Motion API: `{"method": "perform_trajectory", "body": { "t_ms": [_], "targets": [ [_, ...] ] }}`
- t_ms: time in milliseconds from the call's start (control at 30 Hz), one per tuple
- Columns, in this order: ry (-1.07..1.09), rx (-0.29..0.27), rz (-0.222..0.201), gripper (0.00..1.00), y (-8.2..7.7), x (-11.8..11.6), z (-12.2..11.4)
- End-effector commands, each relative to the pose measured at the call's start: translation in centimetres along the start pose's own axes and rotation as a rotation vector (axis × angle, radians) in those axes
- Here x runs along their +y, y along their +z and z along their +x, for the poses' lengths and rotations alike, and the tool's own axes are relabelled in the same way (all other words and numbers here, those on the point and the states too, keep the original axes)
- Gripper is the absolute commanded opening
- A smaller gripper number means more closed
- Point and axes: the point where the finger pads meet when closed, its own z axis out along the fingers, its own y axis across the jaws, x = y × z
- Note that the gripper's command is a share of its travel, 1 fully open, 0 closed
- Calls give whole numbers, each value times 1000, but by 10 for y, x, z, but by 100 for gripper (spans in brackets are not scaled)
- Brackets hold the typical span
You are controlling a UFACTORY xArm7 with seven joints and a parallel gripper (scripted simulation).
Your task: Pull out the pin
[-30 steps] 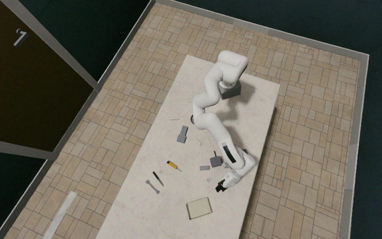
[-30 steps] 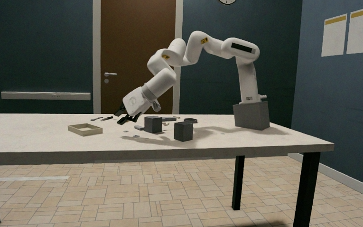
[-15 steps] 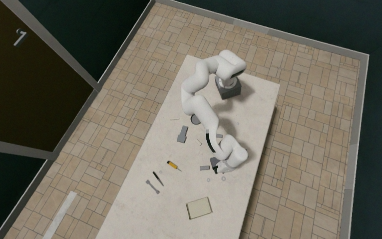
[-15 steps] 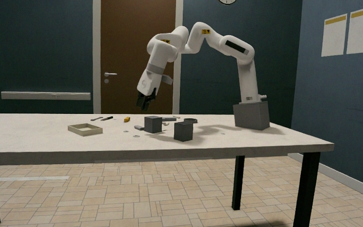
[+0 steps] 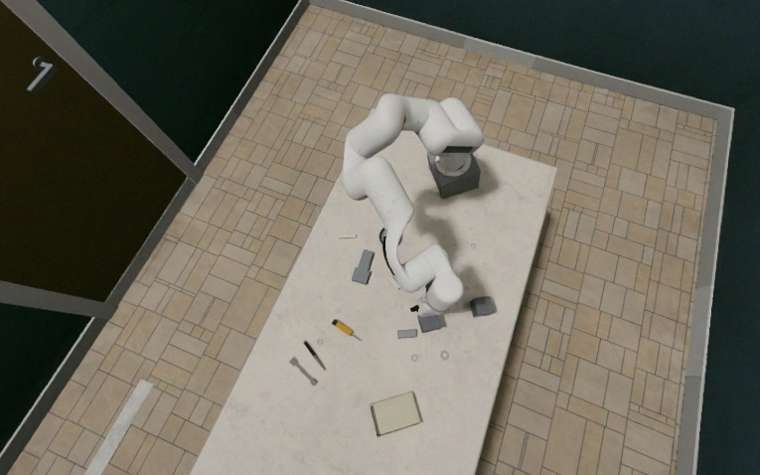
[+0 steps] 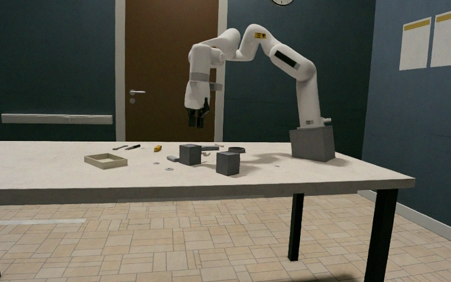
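Note:
Two dark grey blocks stand on the table: one [image 5: 429, 322] [image 6: 190, 154] nearer the middle, the other [image 5: 482, 306] [image 6: 227, 163] closer to the table's edge. A short light grey pin [image 5: 406, 333] [image 6: 172, 158] lies level at the side of the first block; I cannot tell whether its end sits in a hole. My gripper [image 6: 196, 122] points straight down and hangs well above the first block, its fingers partly open with nothing between them. In the overhead view the wrist hides it only a little, if at all.
A shallow beige tray [image 5: 395, 412] [image 6: 105, 160], a yellow screwdriver [image 5: 344, 329] [image 6: 157, 148], a black pen [image 5: 314, 354] [image 6: 132, 147], a wrench [image 5: 303, 371] [image 6: 119, 147], a grey bar [image 5: 364, 266] [image 6: 208, 148], a black ring [image 6: 236, 150] and small washers [image 5: 444, 354] [image 6: 168, 169] lie about. The robot base [image 5: 456, 180] [image 6: 312, 143] stands at the far end.

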Motion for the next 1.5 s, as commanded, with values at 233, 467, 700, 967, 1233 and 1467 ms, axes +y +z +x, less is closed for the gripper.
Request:
{"method": "perform_trajectory", "body": {
  "t_ms": [233, 467, 700, 967, 1233, 1467],
  "targets": [
    [-45, 31, -39, 45, 1, -1, 25],
    [-51, 35, -40, 45, 3, 0, 28],
    [-50, 36, -40, 45, 3, -1, 28],
    [83, 35, -34, 45, 1, -32, 34],
    [158, 38, -35, 45, -1, -49, 38],
    [154, 33, -32, 45, -8, -48, 36]
  ]
}}
